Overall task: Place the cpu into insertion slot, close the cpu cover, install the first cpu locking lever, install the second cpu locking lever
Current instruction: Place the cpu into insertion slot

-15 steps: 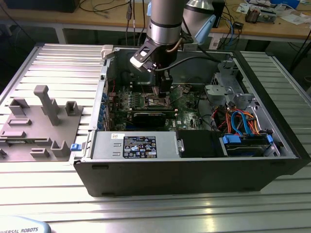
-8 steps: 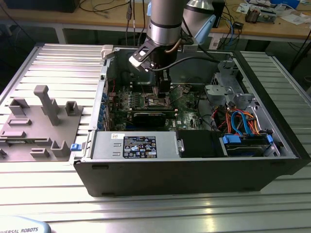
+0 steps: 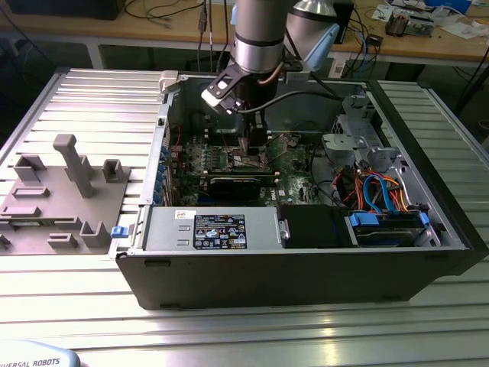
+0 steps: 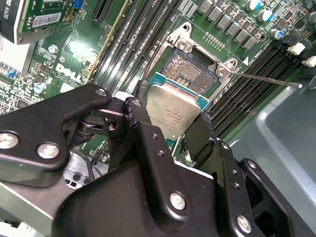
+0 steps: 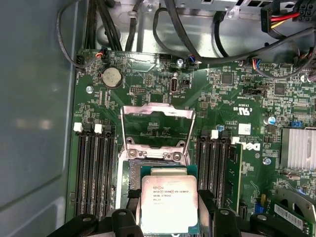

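Computer case [image 3: 306, 267]: open, lying on the tabletop [image 3: 229, 336].
Cpu cover [image 5: 158, 108]: swung up off the socket.
Insertion slot [image 4: 190, 74]: bare, contacts exposed.
Cpu [image 5: 169, 205]: above one edge of the slot, unseated.
Jaws: clamped on the cpu's opposite edges.
Risk: lowering it offset or skewed would probably bend the contacts.

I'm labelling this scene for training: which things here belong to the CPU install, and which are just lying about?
Job in hand:
cpu, held in the gripper
insertion slot, uncovered
cpu cover, raised open
locking lever

Lying about:
memory slots
coin battery
grey fixture outside the case
blue cables
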Robot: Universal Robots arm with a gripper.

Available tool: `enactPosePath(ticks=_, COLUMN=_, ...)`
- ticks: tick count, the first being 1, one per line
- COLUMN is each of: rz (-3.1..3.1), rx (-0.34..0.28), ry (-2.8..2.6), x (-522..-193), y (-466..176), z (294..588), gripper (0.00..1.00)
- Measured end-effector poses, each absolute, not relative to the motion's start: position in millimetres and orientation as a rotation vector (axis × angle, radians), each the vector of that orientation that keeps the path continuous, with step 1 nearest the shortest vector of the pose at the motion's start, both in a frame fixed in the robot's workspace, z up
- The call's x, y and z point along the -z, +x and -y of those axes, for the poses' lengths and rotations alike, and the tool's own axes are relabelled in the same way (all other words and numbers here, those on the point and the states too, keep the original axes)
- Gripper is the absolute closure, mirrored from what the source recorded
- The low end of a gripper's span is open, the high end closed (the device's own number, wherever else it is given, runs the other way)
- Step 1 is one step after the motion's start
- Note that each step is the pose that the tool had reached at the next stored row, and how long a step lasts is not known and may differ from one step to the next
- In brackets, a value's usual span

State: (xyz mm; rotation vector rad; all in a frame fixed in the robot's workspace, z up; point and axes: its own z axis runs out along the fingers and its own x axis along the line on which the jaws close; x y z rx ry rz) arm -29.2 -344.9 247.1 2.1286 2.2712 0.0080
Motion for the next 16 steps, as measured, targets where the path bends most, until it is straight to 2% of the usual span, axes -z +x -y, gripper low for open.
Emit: enactPosePath(ticks=16, rz=-2.262, rx=-0.008, ry=2.138, x=-237.5, y=-31.0, z=339.4, gripper=0.46)
